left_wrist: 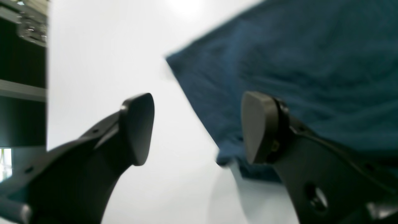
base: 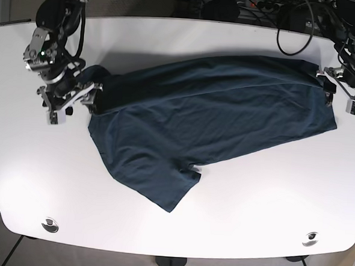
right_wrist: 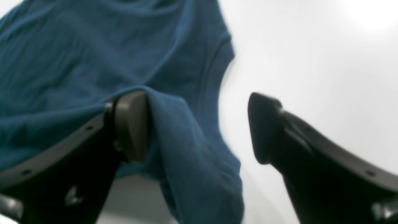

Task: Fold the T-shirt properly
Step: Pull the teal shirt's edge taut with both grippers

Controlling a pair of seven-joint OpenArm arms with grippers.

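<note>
- Left wrist view shows the left gripper (left_wrist: 197,127) with its two dark fingers spread wide and nothing between them; one pad (left_wrist: 138,127) hangs over bare white surface, the other over the edge of the blue cloth.
- Just past those fingers, a corner of the T-shirt (left_wrist: 295,68) runs diagonally across the frame, blurred, with a small fold of cloth lying near the lower pad.
- Right wrist view shows the right gripper (right_wrist: 199,127) likewise parted; a ridge of the T-shirt (right_wrist: 93,56) drapes against the inner face of one finger (right_wrist: 132,124), while the other finger stands clear over the white top. The cloth is not pinched, since the fingers stand well apart.
- A curved hem, likely the collar or sleeve opening, lies beyond that gripper.
- Base view places the dark blue T-shirt (base: 214,123) spread across the middle of the table (base: 171,229), one long fold along its far side and one sleeve pointing toward the near edge.
- The right gripper (base: 68,99) sits at the shirt's end on the view's left, the left gripper (base: 343,89) at the opposite end.
- The table is white, glossy, with rounded corners and two round fittings (base: 50,225) near the front edge.
- Behind the far edge, black cables (base: 293,19) lie in shadow; tiled floor shows below.
</note>
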